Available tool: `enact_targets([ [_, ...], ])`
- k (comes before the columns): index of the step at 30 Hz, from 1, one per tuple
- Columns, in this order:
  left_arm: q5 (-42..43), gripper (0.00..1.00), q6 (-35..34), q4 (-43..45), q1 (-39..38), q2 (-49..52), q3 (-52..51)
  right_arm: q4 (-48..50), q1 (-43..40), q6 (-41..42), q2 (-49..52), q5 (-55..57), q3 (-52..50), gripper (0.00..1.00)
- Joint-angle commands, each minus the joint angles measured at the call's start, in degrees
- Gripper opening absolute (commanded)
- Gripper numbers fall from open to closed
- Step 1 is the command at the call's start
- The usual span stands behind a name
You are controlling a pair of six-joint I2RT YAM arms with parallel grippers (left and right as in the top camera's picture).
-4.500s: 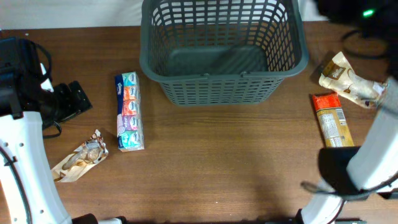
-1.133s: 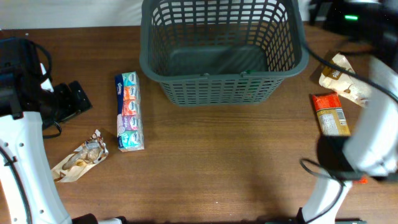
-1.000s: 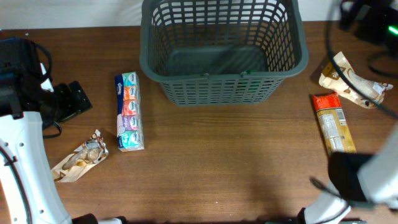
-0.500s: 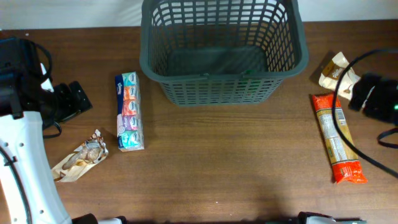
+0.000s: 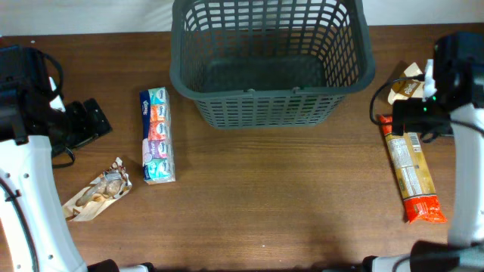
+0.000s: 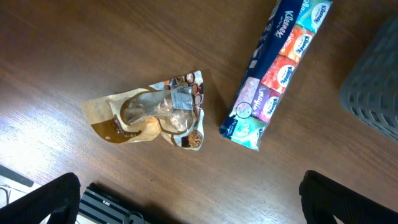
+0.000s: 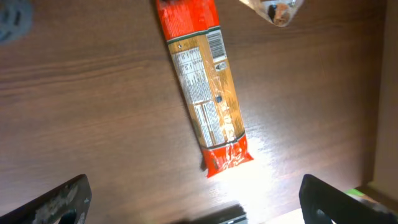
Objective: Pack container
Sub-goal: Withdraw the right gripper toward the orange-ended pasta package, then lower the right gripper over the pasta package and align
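Note:
The container, a large dark grey lattice basket (image 5: 272, 98), stands empty at the table's back centre. A multi-colour tissue pack (image 5: 156, 136) and a brown snack bag (image 5: 97, 190) lie at the left; both show in the left wrist view, the pack (image 6: 277, 68) and the bag (image 6: 155, 115). A red-and-orange long packet (image 5: 410, 170) and a cream bag (image 5: 408, 87) lie at the right. My left gripper (image 5: 89, 119) (image 6: 199, 211) is open and empty, left of the tissue pack. My right gripper (image 5: 414, 121) (image 7: 199, 208) is open and empty above the long packet (image 7: 205, 87).
The basket's corner shows at the right edge of the left wrist view (image 6: 379, 81). The cream bag's end shows at the top of the right wrist view (image 7: 273, 9). The table's right edge runs close beside the long packet (image 7: 379, 93).
My right arm has swung from the far right corner down, now hovering over the long packet's upper end. The left arm and the groceries have not moved.

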Motion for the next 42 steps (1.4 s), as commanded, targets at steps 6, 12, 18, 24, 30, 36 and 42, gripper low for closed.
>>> enact_targets([
  [6, 0.15, 0.99, 0.85, -0.04, 0.31, 0.22, -0.07, 1.99, -2.10, -9.42, 6.71, -2.80, -0.92, 0.99],
  [12, 0.15, 0.99, 0.85, -0.04, 0.31, 0.22, -0.07, 1.68, -8.17, -12.66, 6.64, -9.77, -1.38, 0.99],
  [18, 0.15, 0.99, 0.85, -0.04, 0.31, 0.22, -0.07, 2.43, -15.45, -18.82, 6.67, -19.65, -3.26, 0.99],
  [24, 0.15, 0.99, 0.85, -0.04, 0.31, 0.22, -0.07, 8.17, -16.85, -19.43, 6.67, -19.67, -10.51, 0.99],
  [30, 0.15, 0.99, 0.85, -0.04, 0.31, 0.22, -0.07, 14.16, -16.90, -19.85, 6.78, -16.13, -18.64, 0.99],
  [36, 0.15, 0.99, 0.85, -0.04, 0.31, 0.22, -0.07, 19.65, -17.25, -19.85, 6.78, -9.99, -21.18, 0.99],
  [42, 0.15, 0.99, 0.85, -0.04, 0.31, 0.22, -0.07, 17.14, -17.31, -19.76, 6.78, -12.09, -21.24, 0.99],
])
